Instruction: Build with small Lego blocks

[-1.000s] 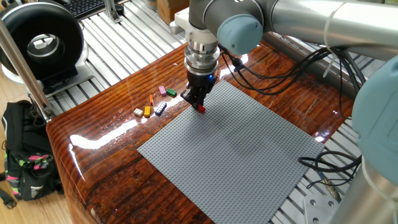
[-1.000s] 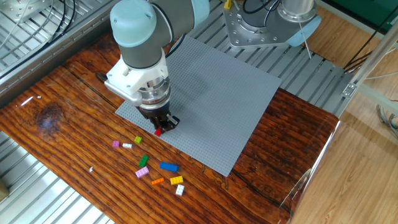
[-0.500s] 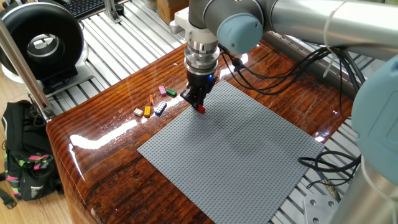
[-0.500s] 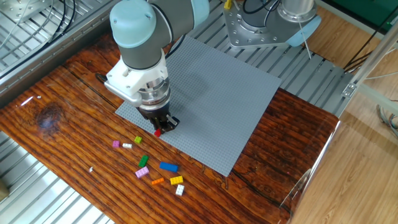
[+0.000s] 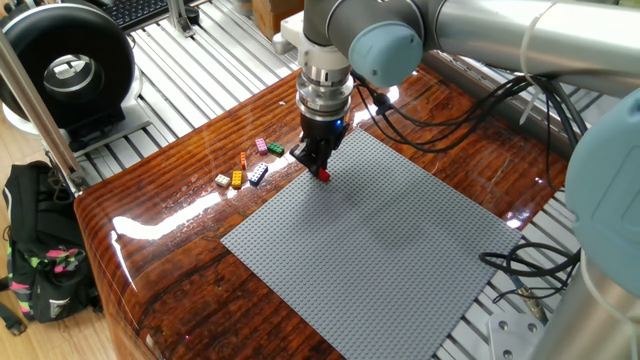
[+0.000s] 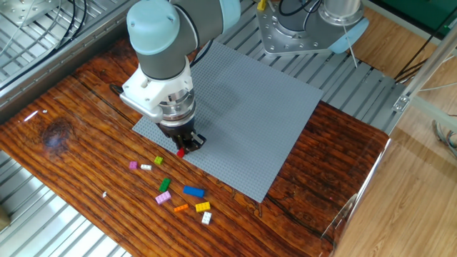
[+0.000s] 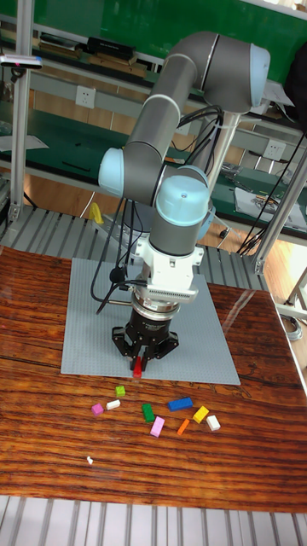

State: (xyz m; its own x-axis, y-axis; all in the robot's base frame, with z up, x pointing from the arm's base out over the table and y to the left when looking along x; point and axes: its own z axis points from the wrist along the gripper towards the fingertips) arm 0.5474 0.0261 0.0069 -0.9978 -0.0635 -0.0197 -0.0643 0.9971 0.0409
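My gripper [image 5: 321, 171] [image 6: 183, 148] [image 7: 138, 365] points straight down, shut on a small red Lego block [image 5: 324, 175] [image 6: 181, 152] [image 7: 137, 369]. It holds the block at the edge of the grey studded baseplate [image 5: 400, 250] [image 6: 264, 107] [image 7: 85, 324]; I cannot tell whether the block touches the studs. Loose small Lego blocks lie on the wood beside the plate: blue [image 6: 193, 191] [image 7: 179, 403], green [image 6: 165, 185] [image 7: 147, 412], pink [image 6: 163, 198] [image 7: 157, 426], yellow [image 6: 203, 207] [image 7: 200, 415], orange [image 6: 181, 208], white [image 6: 206, 218] [image 7: 213, 422] and others.
The wooden table top [image 6: 86, 128] carries the plate. A black bag [image 5: 40, 260] and a round black device [image 5: 65, 70] stand off the table's end. Cables [image 5: 520, 265] trail by the plate's far corner. The arm's base [image 6: 307, 28] stands behind the plate.
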